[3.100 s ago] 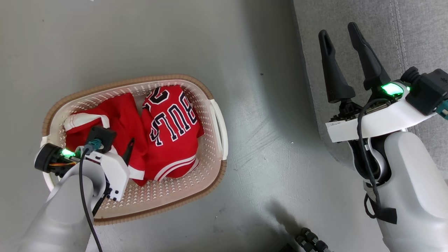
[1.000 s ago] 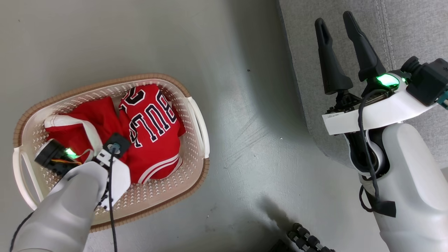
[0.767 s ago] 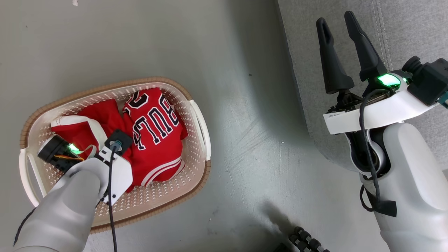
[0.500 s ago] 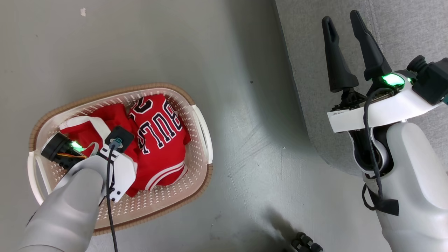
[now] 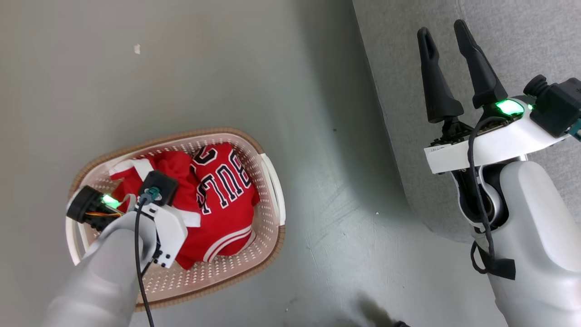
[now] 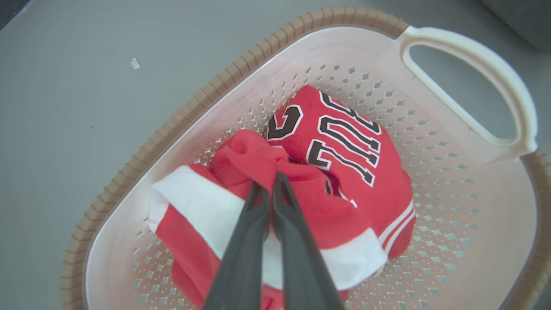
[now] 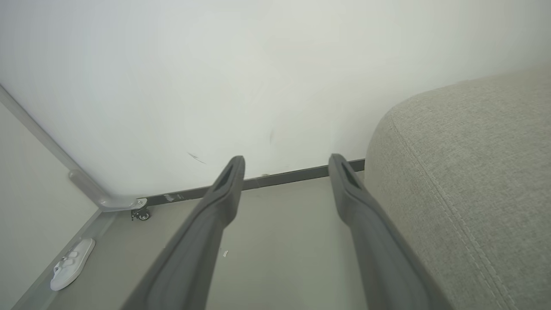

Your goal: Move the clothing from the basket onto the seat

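Note:
The cream basket (image 5: 272,181) (image 6: 469,73) with a brown rim stands on the floor at the lower left. It holds the clothing: a red jersey (image 5: 224,195) (image 6: 344,146) with black-and-white lettering, and red shorts (image 5: 172,168) (image 6: 241,159) with white trim. My left gripper (image 6: 270,183) is shut on a bunched fold of the shorts, which are drawn up around its fingertips. In the head view the left wrist hides those fingers. My right gripper (image 5: 441,27) (image 7: 287,161) stands open and holds nothing, above the edge of the grey seat (image 5: 408,91) (image 7: 473,172).
Grey floor (image 5: 204,68) lies between basket and seat. In the right wrist view a white wall (image 7: 258,64) with a dark baseboard stands ahead, a small caster (image 7: 142,214) sits at its foot, and a white object (image 7: 71,262) lies on the floor at the lower left.
The shorts have bunched up and risen with my shut left gripper. The head camera has shifted, so the basket sits lower in the picture. My right gripper stays open as before.

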{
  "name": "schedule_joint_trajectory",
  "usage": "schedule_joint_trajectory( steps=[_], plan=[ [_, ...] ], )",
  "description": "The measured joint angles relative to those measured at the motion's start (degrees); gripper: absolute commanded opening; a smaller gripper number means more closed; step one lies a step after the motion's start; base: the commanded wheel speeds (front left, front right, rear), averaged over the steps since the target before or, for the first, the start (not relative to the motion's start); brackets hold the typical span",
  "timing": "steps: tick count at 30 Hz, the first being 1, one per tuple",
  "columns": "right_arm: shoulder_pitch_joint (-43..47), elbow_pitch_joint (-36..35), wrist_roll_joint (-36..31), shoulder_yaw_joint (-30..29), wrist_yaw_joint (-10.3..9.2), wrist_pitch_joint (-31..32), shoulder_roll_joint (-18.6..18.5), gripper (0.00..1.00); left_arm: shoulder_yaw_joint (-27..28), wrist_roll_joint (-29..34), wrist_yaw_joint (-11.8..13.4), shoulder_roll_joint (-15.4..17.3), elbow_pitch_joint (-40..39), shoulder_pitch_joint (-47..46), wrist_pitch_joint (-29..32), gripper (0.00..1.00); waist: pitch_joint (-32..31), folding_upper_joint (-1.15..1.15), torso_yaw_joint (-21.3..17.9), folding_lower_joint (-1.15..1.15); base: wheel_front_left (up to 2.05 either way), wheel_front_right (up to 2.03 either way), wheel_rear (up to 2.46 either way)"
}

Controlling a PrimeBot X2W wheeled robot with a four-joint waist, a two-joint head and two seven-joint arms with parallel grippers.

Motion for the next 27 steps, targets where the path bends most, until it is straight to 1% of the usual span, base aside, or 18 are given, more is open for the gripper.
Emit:
schedule_joint_trajectory(
  steps=[6, 14, 20, 27],
  plan=[
    [0.1, 0.6, -0.9, 0.0, 0.0, 0.0, 0.0, 1.0, 0.8, -1.2, -0.5, -0.9, -1.2, 1.3, -1.1, 0.0, -2.7, 0.0, 0.9, 0.0, 0.0, 0.0, 0.0],
    [1.7, 1.8, -1.5, -0.2, 0.0, 0.0, -0.1, 1.0, 1.1, -2.9, -0.7, -1.1, -4.2, 2.9, -1.9, 0.0, -6.5, 0.0, 2.3, 0.0, 0.0, 0.0, 0.0],
    [2.6, 2.6, -1.7, -0.4, 0.0, 0.0, -0.8, 1.0, 1.7, -4.6, -1.2, -1.5, -7.6, 4.2, -2.0, 0.0, -9.3, 0.0, 3.5, 0.0, 0.0, 0.0, 0.0],
    [4.5, 3.4, -2.0, -0.5, 0.0, 0.0, -1.6, 1.0, 1.9, -6.1, -1.2, -2.3, -14.3, 6.4, -2.0, 0.0, -12.6, 0.0, 5.0, 0.0, 0.0, 0.0, 0.0]
  ],
)
